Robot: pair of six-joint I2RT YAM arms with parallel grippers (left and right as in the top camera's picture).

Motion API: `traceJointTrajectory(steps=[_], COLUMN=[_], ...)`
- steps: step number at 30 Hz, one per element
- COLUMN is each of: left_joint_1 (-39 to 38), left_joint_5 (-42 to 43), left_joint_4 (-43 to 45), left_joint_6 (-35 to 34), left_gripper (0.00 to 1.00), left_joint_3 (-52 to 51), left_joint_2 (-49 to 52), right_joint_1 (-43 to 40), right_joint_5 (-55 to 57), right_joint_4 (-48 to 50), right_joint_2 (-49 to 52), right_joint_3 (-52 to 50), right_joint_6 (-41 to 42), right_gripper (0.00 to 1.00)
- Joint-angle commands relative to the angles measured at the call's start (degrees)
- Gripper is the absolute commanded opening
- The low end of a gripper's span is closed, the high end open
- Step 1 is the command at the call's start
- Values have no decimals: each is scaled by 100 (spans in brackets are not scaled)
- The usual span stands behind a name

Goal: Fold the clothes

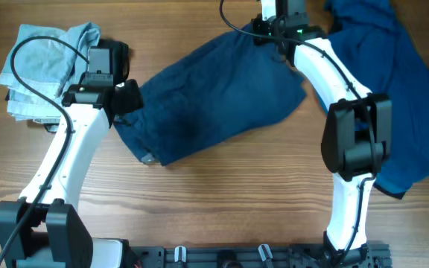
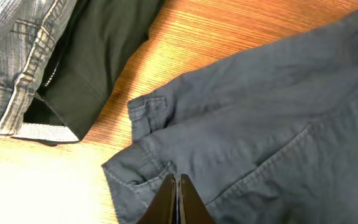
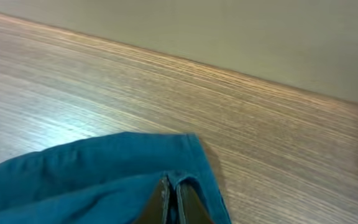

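A dark navy-blue garment [image 1: 214, 97] lies spread across the middle of the table. My left gripper [image 1: 129, 97] is at its left end; in the left wrist view the fingers [image 2: 176, 179] are shut above the waistband corner of the garment [image 2: 260, 124]. My right gripper [image 1: 278, 33] is at its far right corner; in the right wrist view the fingers [image 3: 173, 186] are shut on a fold of the garment's hem [image 3: 104, 174]. A pale blue denim piece [image 1: 43, 67] lies folded at the far left, with a black piece [image 2: 98, 50] beside the denim [image 2: 17, 62].
A second large navy garment [image 1: 408, 89] lies in a loose heap at the right, partly under the right arm. Bare wooden table [image 1: 222, 201] shows in front of the middle garment. The table's far edge [image 3: 229, 68] is close behind my right gripper.
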Motion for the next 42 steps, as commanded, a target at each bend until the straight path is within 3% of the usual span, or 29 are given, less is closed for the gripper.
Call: traceJointTrajectory(steps=[1, 4, 5, 6, 8, 9, 13, 19, 28, 33, 35, 36, 39, 42], left_joint_1=[15, 15, 15, 15, 15, 15, 15, 15, 15, 15, 15, 15, 15, 15], left_joint_5=[44, 48, 48, 52, 236, 323, 459, 605, 603, 605, 603, 603, 603, 608], left_joint_4=[-20, -173, -264, -354, -654, -723, -688, -621, -450, -372, -367, -367, -369, -393], left_joint_6=[31, 26, 0, -13, -13, -13, -13, -9, 13, 11, 13, 13, 11, 9], left_gripper=[4, 8, 22, 47, 70, 73, 75, 77, 83, 84, 84, 84, 84, 84], left_joint_3=[85, 85, 85, 85, 85, 85, 85, 85, 85, 85, 85, 85, 85, 85], left_joint_2=[-76, -76, -76, -79, -79, -76, -79, -76, -79, -76, -76, -76, -76, -76], right_joint_1=[-22, -223, -361, -529, -949, -1064, -1384, -1370, -1327, -1285, -1285, -1285, -1287, -1309], right_joint_5=[522, 481, 256, -26, -562, -688, -782, -852, -1521, -1569, -1569, -1569, -1346, -1333], right_joint_4=[7, -1043, -1652, -2247, -3274, -3543, -4162, -4229, -4247, -4133, -4096, -4100, -4124, -4341], right_joint_2=[472, 66, -103, -229, -339, -339, -308, -59, 603, 903, 1016, 1043, 1001, 566], right_joint_3=[125, 286, 424, 575, 678, 669, 529, 529, 529, 529, 529, 529, 542, 542], right_joint_6=[258, 393, 382, 363, 212, 131, -136, -839, -2579, -2662, -2636, -2559, -1453, -636], right_gripper=[100, 100, 100, 100, 100, 100, 100, 97, 92, 86, 77, 68, 4, 4])
